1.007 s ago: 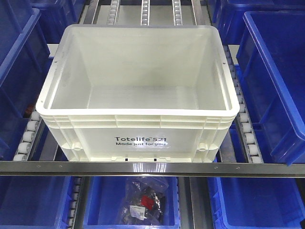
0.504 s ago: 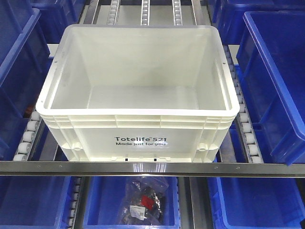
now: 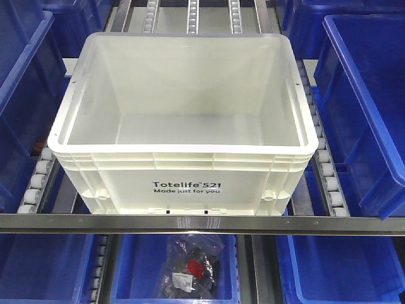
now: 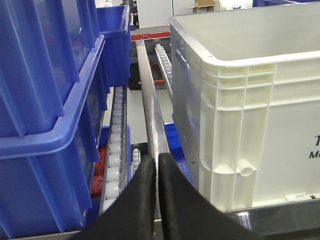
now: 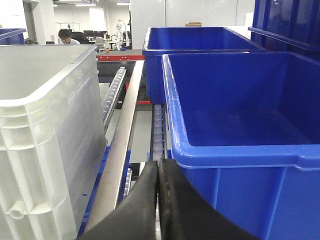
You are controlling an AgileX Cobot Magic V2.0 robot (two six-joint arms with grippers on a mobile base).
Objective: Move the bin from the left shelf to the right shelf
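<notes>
Right, left to right. Stacked blue bins [image 4: 45, 125] crowd the left edge of the roller shelf [image 3: 38, 177]. Left gripper [image 4: 156, 167] is clenched on nothing, fingers pressed together, in front of the shelf, pointing toward the gap between those bins and the white bin [image 3: 183, 171]. The bin is empty, upright, square on the rollers, front wall against the steel front rail [image 3: 190, 223], mid-shelf. Right gripper [image 5: 158, 172] is likewise closed and empty, in front of the shelf, pointing toward the gap between the bin's right wall [image 5: 45, 125] and another blue bin [image 5: 235, 150] at the right edge. Can't tell whether this shelf is source or destination.

Risks, my read:
- Both gaps are tight; any sideways drift knocks a blue bin or snags the ribbed rim.
- Nothing is gripped. A two-arm squeeze on smooth walls may slip.
- The front rail sits at the bin's base; pulling without lifting would jam it there.
- The rollers let the bin creep if it's pushed unevenly.

Text: black "Totelife 521 / Made just for you" on the front wall. The left wrist view catches only its first letters. Nothing else is legible.
</notes>
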